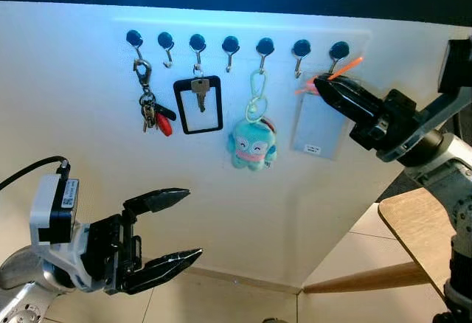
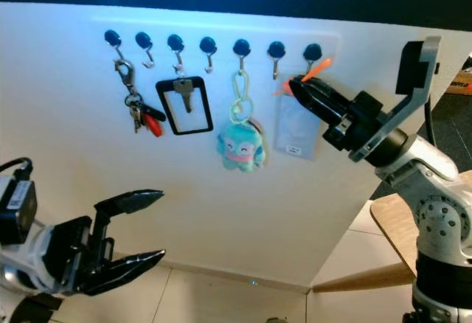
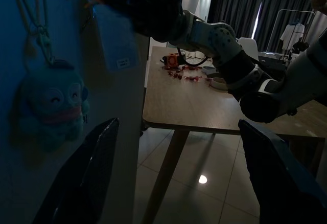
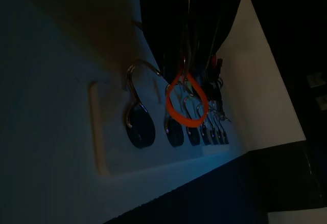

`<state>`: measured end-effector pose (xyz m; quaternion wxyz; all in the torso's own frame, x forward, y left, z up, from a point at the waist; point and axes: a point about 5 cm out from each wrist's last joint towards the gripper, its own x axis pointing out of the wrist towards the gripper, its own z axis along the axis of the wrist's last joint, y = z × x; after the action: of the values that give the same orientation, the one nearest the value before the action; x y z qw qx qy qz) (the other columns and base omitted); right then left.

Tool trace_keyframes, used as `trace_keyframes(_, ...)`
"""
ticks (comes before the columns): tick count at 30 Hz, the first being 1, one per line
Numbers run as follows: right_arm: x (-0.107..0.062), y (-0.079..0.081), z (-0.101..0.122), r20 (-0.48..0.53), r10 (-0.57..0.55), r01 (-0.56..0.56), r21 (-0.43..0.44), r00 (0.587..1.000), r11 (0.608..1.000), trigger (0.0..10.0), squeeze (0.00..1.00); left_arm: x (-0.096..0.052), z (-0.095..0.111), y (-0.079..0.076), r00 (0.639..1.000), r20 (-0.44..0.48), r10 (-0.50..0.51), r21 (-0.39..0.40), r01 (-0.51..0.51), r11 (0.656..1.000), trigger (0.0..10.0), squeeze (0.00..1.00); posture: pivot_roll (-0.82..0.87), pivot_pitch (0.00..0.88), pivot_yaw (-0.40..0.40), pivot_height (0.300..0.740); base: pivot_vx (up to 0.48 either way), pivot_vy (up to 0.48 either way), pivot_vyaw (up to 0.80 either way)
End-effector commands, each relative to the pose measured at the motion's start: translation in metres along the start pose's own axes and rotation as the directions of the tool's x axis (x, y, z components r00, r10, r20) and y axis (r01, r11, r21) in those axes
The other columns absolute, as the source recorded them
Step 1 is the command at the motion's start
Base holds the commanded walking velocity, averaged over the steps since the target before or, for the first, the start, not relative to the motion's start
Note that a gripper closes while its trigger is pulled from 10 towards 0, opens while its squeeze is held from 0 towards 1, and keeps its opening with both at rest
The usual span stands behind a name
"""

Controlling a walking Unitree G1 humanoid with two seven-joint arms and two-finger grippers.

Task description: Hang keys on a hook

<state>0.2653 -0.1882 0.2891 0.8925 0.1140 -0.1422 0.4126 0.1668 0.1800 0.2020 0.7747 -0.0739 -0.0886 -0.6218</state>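
My right pincer point(image 1: 321, 85) is up at the wall rack point(image 1: 243, 32), fingers closed on the orange loop point(image 1: 344, 68) of a pale card tag point(image 1: 317, 125); the loop lies at the last two hooks point(image 1: 338, 51) on the right, though I cannot tell whether it is over one. My left pincer point(image 1: 184, 223) hangs low, near me, jaws wide and holding nothing. The keys point(image 1: 151, 113) hang on the far-left hook point(image 1: 136, 43). Further right hang a black frame with a key point(image 1: 198, 104) and a teal plush toy point(image 1: 252, 144). A wooden table point(image 1: 417, 227) stands to my right.
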Motion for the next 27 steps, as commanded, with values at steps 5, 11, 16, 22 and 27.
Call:
trace_keyframes(5, 0.002, -0.002, -0.006, -0.039, -0.059, 0.059, 0.004, 0.998, 0.998, 10.0, 0.0, 0.001, 0.002, 0.0, 0.999, -0.045, -0.022, -0.001, 0.022, 1.0, 10.0, 0.0, -0.12, 0.064, 0.046, 0.74, 0.0, 0.0, 0.0)
trace_keyframes(11, 0.002, -0.005, -0.01, -0.053, -0.089, 0.09, 0.009, 0.995, 0.996, 10.0, 0.0, 0.002, 0.002, 0.0, 0.998, -0.048, -0.026, 0.0, 0.026, 1.0, 10.0, 0.0, -0.12, 0.065, 0.047, 0.74, 0.0, 0.0, 0.0)
trace_keyframes(16, -0.001, -0.008, -0.015, -0.067, -0.114, 0.116, 0.017, 0.991, 0.993, 10.0, 0.0, 0.003, 0.002, 0.0, 0.998, -0.05, -0.028, 0.0, 0.028, 1.0, 10.0, 0.0, -0.12, 0.068, 0.047, 0.74, 0.0, 0.0, 0.0)
trace_keyframes(22, -0.003, -0.009, -0.018, -0.064, -0.121, 0.124, 0.032, 0.991, 0.992, 10.0, 0.0, 0.003, 0.003, 0.0, 0.998, -0.053, -0.029, 0.0, 0.029, 1.0, 10.0, 0.0, -0.12, 0.068, 0.048, 0.74, 0.0, 0.0, 0.0)
trace_keyframes(27, -0.008, -0.009, -0.022, -0.042, -0.111, 0.113, 0.062, 0.993, 0.992, 10.0, 0.0, 0.004, 0.003, 0.001, 0.998, -0.055, -0.032, 0.003, 0.033, 0.999, 10.0, 0.0, -0.12, 0.065, 0.052, 0.74, 0.0, 0.0, 0.0)
